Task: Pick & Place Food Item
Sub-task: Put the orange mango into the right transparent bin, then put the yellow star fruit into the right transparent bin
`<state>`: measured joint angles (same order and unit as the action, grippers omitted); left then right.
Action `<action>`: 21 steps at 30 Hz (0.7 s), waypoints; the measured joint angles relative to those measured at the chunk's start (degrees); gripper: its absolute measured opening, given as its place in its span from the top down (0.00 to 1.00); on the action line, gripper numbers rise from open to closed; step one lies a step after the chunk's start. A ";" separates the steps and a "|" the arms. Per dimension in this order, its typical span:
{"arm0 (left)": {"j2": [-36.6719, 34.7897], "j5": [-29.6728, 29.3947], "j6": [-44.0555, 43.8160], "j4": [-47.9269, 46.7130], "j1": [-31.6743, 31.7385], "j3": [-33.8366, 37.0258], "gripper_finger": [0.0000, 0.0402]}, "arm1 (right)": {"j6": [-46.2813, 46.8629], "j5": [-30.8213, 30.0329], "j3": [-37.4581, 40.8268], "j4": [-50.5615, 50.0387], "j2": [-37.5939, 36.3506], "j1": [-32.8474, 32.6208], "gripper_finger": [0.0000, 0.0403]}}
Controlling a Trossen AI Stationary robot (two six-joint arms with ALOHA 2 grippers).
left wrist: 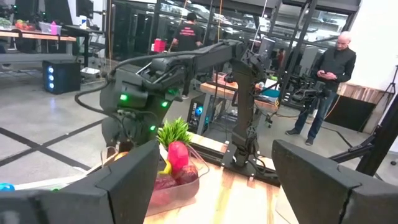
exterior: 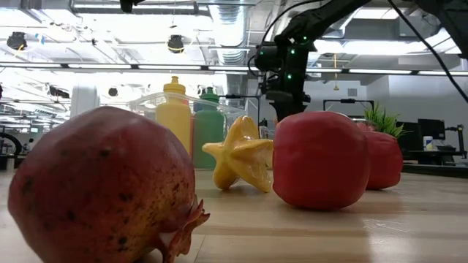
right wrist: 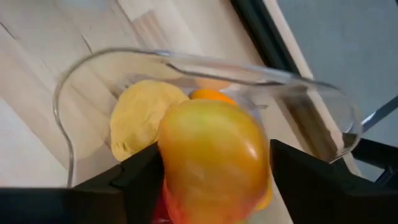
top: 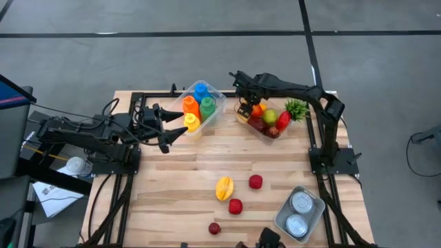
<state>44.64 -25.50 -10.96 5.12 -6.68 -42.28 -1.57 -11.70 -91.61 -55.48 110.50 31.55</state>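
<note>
My right gripper hangs over the far-left corner of the clear fruit bin at the table's far side. It is opening around a yellow-red fruit. Beneath that fruit the right wrist view shows the bin's clear rim, a pale yellow fruit and an orange one. My left gripper waits open beside the bottle bin, touching nothing. In the left wrist view its fingers stand wide apart around the gap. My right gripper has the yellow-red fruit between its two fingers, one finger on each flank. It comes from above, pointing down into the bin. I cannot tell whether the fruit is lifted clear or rests on the fruit below.
On the near half of the table lie a yellow starfruit, two red fruits and a pomegranate. A grey bin with tins sits near right. Bare wood lies at near left. People stand in the room beyond.
</note>
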 joint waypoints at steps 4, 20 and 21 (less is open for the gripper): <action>0.00 -0.65 0.00 0.00 0.00 0.00 0.25 | -0.61 0.04 -2.40 -1.90 0.00 0.02 0.27; -5.82 6.12 -3.20 -10.71 -0.03 -0.04 0.25 | 5.27 1.45 -21.35 -27.70 -12.59 -4.44 0.16; -5.26 7.21 -4.17 -12.82 -0.07 -0.04 0.25 | 7.28 1.44 -20.35 -27.84 -14.99 -5.45 0.16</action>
<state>39.38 -18.29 -15.13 -7.69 -6.75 -42.33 5.71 -10.27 -111.96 -83.32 95.51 26.10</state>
